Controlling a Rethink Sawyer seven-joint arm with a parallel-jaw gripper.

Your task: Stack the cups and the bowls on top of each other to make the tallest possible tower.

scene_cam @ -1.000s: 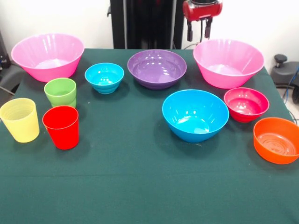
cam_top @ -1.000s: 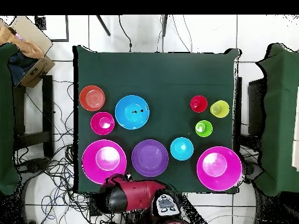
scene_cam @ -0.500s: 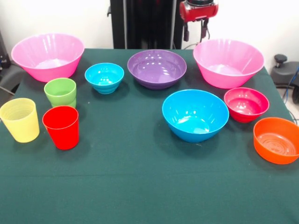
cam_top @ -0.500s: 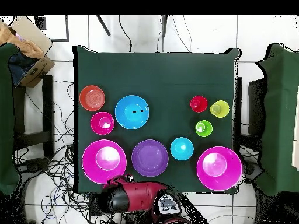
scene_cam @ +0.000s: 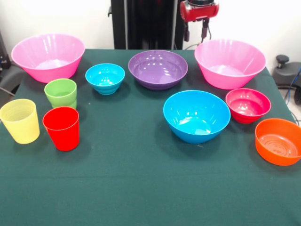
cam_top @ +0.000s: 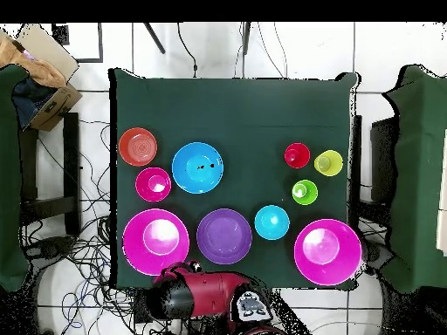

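Nothing is stacked yet — every piece sits apart on the green worktop, open side up, which leaves each free to be lifted and nested. The blue bowl sits near the middle, with the crimson bowl and orange bowl beside it; the purple bowl, cyan bowl and two pink bowls line the far edge. The yellow cup, red cup and green cup cluster together. The tool hangs high past the edge between purple and pink, its two fingers apart and empty — probably parked clear before a first pick.
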